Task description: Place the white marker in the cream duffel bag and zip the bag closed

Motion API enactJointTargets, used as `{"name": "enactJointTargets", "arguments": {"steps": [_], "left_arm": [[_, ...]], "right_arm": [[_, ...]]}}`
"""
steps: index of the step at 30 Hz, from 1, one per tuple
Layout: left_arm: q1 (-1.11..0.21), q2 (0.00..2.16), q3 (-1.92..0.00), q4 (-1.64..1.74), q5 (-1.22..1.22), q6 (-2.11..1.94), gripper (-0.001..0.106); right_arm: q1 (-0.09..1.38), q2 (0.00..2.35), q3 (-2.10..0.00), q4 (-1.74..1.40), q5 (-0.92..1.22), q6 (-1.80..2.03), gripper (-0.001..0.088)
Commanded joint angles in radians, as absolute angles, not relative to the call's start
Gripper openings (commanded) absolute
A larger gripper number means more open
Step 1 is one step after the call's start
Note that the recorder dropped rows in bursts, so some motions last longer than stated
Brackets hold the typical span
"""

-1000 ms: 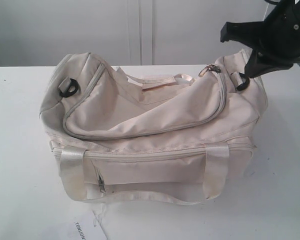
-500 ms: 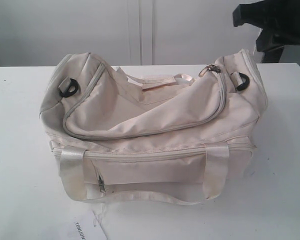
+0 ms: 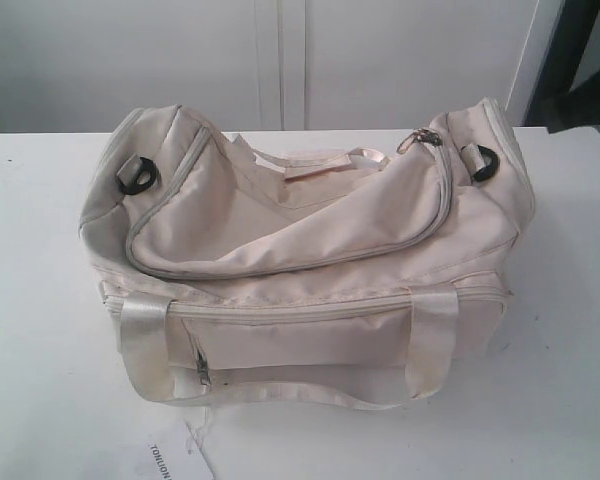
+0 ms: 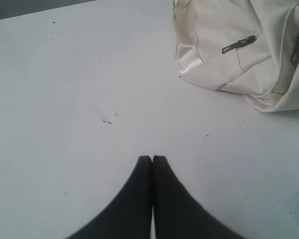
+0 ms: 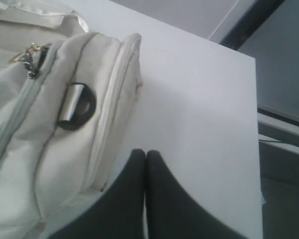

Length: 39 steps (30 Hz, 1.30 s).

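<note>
The cream duffel bag point(image 3: 300, 255) lies in the middle of the white table point(image 3: 40, 380), its curved top zip run shut, with the gold ring pull point(image 3: 420, 138) at its right end. The white marker is not in view. Only part of the right arm shows in the exterior view, at its upper right edge. My left gripper point(image 4: 152, 158) is shut and empty over bare table, well apart from the bag's corner point(image 4: 239, 55). Beside the bag's right end, near the black ring point(image 5: 77, 105), my right gripper point(image 5: 145, 152) is shut with nothing in it.
A white printed paper tag point(image 3: 175, 458) lies at the table's front edge, below the bag. The table's right edge point(image 5: 254, 129) runs close to my right gripper, with a dark gap beyond it. A white wall stands behind the table.
The right arm, which hung over the bag's right end a second ago, has pulled up and away to the right and partly left the exterior view. The bag has not moved.
</note>
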<state>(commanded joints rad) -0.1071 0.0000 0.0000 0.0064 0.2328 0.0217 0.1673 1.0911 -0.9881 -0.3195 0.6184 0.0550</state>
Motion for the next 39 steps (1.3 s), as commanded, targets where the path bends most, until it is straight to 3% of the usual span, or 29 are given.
{"name": "enactJointTargets", "arguments": {"steps": [15, 23, 31, 39], "left_arm": [[-0.107, 0.0, 0.0, 0.006, 0.233, 0.022, 0.0], [-0.107, 0.0, 0.0, 0.006, 0.233, 0.022, 0.0], [-0.105, 0.0, 0.0, 0.006, 0.233, 0.022, 0.0], [-0.105, 0.0, 0.0, 0.006, 0.233, 0.022, 0.0]], "right_arm": [[-0.111, 0.765, -0.778, -0.191, 0.513, 0.067, 0.0], [-0.109, 0.584, -0.609, -0.107, 0.494, 0.063, 0.0], [-0.049, 0.433, -0.385, -0.081, 0.294, 0.058, 0.0], [-0.012, 0.191, -0.165, -0.081, 0.282, 0.06, 0.0]]}}
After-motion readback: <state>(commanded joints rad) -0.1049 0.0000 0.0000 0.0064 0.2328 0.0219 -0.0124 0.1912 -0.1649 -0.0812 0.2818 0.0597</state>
